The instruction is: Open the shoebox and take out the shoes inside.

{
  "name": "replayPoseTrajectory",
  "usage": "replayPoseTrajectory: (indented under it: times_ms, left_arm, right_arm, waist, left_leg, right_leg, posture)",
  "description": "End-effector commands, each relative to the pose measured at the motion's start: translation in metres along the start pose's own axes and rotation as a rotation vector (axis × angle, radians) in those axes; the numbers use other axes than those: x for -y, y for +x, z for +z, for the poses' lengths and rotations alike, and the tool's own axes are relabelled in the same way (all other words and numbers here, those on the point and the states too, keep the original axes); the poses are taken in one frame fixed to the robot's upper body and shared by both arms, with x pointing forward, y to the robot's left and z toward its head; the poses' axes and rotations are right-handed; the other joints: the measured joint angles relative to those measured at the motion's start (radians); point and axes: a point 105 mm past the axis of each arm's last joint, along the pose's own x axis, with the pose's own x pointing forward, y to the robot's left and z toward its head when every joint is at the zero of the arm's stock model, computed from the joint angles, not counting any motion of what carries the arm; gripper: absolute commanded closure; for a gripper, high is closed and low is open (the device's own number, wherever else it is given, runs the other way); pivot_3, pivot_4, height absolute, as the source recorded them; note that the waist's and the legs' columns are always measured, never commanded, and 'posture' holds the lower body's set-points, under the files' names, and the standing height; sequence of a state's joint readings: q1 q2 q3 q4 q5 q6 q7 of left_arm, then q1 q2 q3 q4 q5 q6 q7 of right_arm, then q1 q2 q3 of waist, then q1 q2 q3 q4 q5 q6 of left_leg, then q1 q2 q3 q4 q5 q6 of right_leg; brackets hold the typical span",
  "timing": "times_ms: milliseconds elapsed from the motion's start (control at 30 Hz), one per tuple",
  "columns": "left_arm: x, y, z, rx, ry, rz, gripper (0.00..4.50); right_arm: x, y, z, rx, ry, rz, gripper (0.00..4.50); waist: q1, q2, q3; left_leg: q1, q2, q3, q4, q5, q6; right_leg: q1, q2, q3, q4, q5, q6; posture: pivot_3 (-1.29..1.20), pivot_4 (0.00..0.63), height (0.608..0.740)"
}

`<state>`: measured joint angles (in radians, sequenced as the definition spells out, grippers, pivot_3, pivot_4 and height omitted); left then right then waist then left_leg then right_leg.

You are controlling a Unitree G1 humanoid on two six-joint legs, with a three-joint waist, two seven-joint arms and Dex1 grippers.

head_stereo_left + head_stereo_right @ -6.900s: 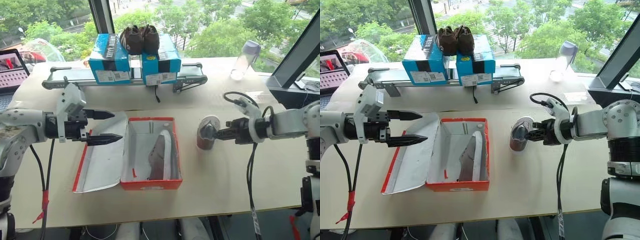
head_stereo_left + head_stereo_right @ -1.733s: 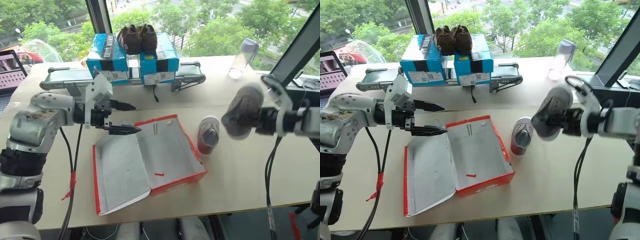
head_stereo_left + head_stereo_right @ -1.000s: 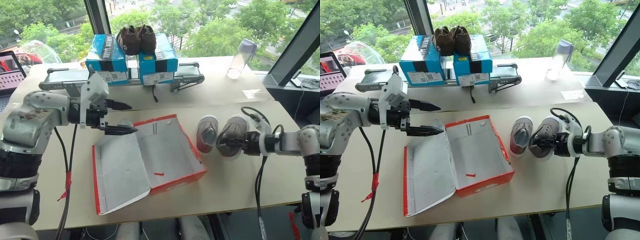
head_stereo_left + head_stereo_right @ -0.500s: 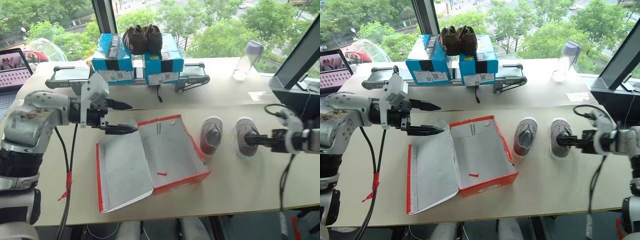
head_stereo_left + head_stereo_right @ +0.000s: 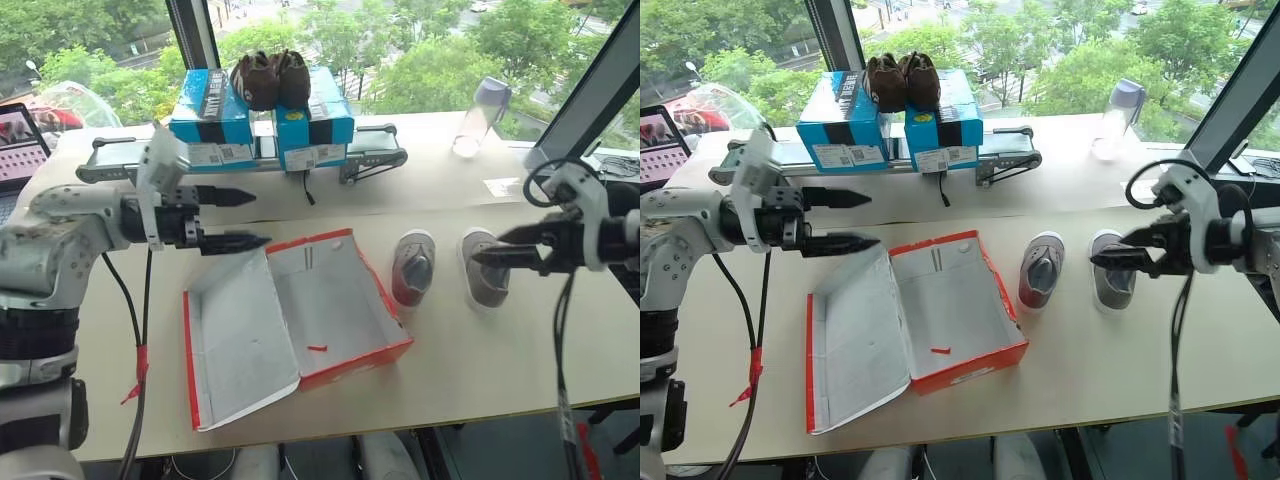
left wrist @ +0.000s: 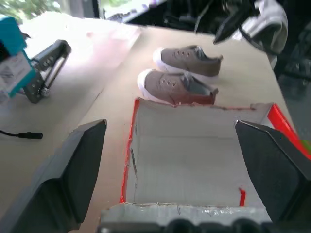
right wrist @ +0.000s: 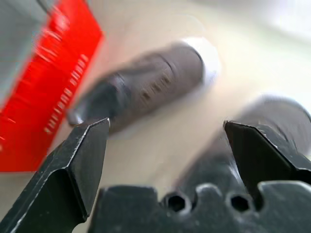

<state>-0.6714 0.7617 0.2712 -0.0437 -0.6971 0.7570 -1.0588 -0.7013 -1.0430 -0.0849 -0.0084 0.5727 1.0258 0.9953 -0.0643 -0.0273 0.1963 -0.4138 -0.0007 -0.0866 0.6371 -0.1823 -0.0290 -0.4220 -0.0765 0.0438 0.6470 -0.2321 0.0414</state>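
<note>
Shoes (image 5: 450, 268) are now resting beside my emptied shoebox (image 5: 300, 320); right hand (image 5: 487, 246) is lifting away wide open, empty, task finishing.

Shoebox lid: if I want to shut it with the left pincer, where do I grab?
Take the lid's free long edge, the one farthest from the tray of the shoebox. Come from the robot's left: the lid lies open flat there, hinged along the tray.
</note>
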Motion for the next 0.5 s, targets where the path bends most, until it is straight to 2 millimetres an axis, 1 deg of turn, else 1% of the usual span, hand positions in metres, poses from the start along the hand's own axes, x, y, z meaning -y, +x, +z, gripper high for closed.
replayPoseTrajectory:
  times_ms: [33, 100, 133, 167, 233, 300, 333, 400, 500]
  left_arm:
    - [-0.035, -0.038, 0.009, 0.162, -0.022, 0.294, 0.00]
    - [-0.045, -0.058, 0.008, 0.239, -0.021, 0.427, 0.00]
    - [-0.047, -0.069, 0.003, 0.287, -0.026, 0.503, 0.00]
    - [-0.046, -0.077, -0.006, 0.302, -0.058, 0.562, 0.00]
    - [-0.040, -0.085, -0.022, 0.298, -0.056, 0.659, 0.00]
    - [-0.039, -0.089, -0.042, 0.236, -0.077, 0.753, 0.00]
    - [-0.041, -0.094, -0.054, 0.207, -0.093, 0.806, 0.00]
    - [-0.042, -0.100, -0.065, 0.173, -0.092, 0.870, 0.00]
    - [-0.035, -0.112, -0.088, 0.130, -0.069, 0.963, 0.00]
  right_arm:
    - [0.026, -0.015, 0.030, 0.195, -0.080, -0.209, 0.04]
    - [0.045, -0.022, 0.032, 0.286, -0.087, -0.354, 0.04]
    - [0.051, -0.030, 0.034, 0.372, -0.059, -0.386, 0.04]
    - [0.054, -0.039, 0.036, 0.443, -0.051, -0.407, 0.04]
    - [0.066, -0.054, 0.033, 0.510, -0.042, -0.491, 0.04]
    - [0.076, -0.070, 0.031, 0.636, 0.083, -0.576, 0.04]
    - [0.081, -0.075, 0.022, 0.658, 0.103, -0.659, 0.04]
    - [0.082, -0.079, 0.006, 0.653, 0.097, -0.763, 0.04]
    - [0.063, -0.071, -0.035, 0.600, 0.055, -0.865, 0.04]
  waist:
    - [0.004, 0.000, 0.000]
    - [0.011, 0.000, 0.000]
    - [0.018, 0.000, 0.000]
    - [0.020, 0.000, 0.000]
    - [0.028, 0.000, 0.000]
    - [0.038, -0.001, 0.000]
    - [0.043, -0.001, -0.001]
    - [0.052, -0.004, -0.002]
    - [0.054, -0.005, -0.005]
  left_leg:
    - [0.000, 0.000, 0.000, 0.000, 0.000, 0.000]
    - [-0.001, 0.000, 0.000, 0.001, 0.000, 0.000]
    - [-0.001, -0.001, 0.000, 0.001, 0.000, 0.000]
    - [-0.001, -0.001, 0.000, 0.001, 0.000, 0.000]
    - [-0.001, -0.001, 0.000, 0.000, 0.000, 0.000]
    - [-0.002, -0.002, 0.000, 0.000, -0.001, -0.001]
    - [-0.002, -0.002, 0.000, 0.001, -0.001, -0.001]
    - [-0.001, -0.001, 0.000, 0.001, -0.001, -0.001]
    - [0.002, -0.001, 0.000, 0.002, -0.001, -0.001]
  right_leg:
    - [0.000, 0.000, 0.000, 0.000, 0.000, 0.000]
    - [0.000, 0.000, 0.000, 0.000, 0.001, -0.001]
    - [0.000, -0.001, 0.000, 0.000, 0.004, -0.005]
    - [-0.001, -0.001, 0.000, 0.000, 0.005, -0.006]
    - [0.000, -0.001, 0.000, -0.001, 0.005, -0.006]
    - [-0.001, -0.002, 0.000, -0.001, 0.006, -0.006]
    - [0.000, -0.002, 0.001, 0.000, 0.006, -0.006]
    - [0.001, -0.001, 0.000, 0.000, 0.007, -0.007]
    - [0.004, -0.001, 0.000, -0.001, 0.007, -0.007]
  posture:
    - [0.00, 0.150, 0.740]
    - [0.00, 0.150, 0.740]
    - [0.00, 0.150, 0.740]
    - [0.00, 0.150, 0.740]
    - [0.00, 0.150, 0.740]
    - [0.00, 0.150, 0.740]
    - [0.00, 0.150, 0.740]
    - [0.00, 0.150, 0.740]
    - [0.00, 0.150, 0.740]
